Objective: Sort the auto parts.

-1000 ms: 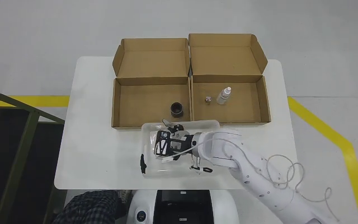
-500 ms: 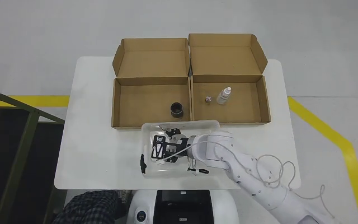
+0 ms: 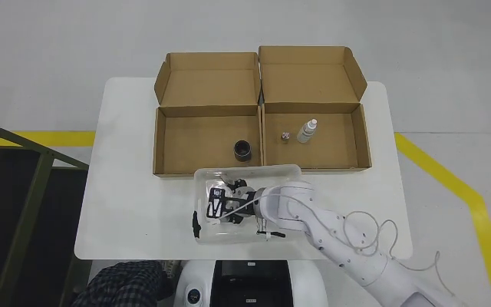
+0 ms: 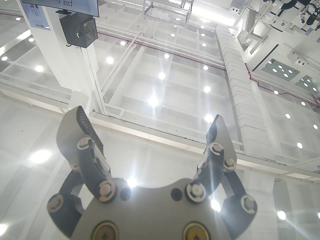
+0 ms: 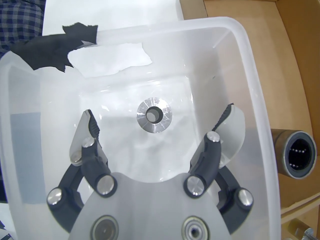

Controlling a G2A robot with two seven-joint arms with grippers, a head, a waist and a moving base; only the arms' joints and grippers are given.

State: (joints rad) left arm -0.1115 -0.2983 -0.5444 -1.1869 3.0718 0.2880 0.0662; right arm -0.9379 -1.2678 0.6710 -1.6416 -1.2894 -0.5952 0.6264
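A silver metal ring lies flat on the floor of the clear plastic bin. My right gripper hangs open just above it, one finger on either side, touching nothing. From above, the right gripper sits inside the left half of the bin. A dark cylindrical bearing stands in the left cardboard box; the same bearing lies just beyond the bin wall. My left gripper is open, holds nothing and points up at the ceiling.
The right cardboard box holds a small white bottle and a tiny metal part. Both boxes stand behind the bin with lids folded back. Black tape is stuck on the bin's rim. White table lies bare to the left.
My right gripper has moved a little down inside the bin, toward its floor. The boxes and their parts have not moved.
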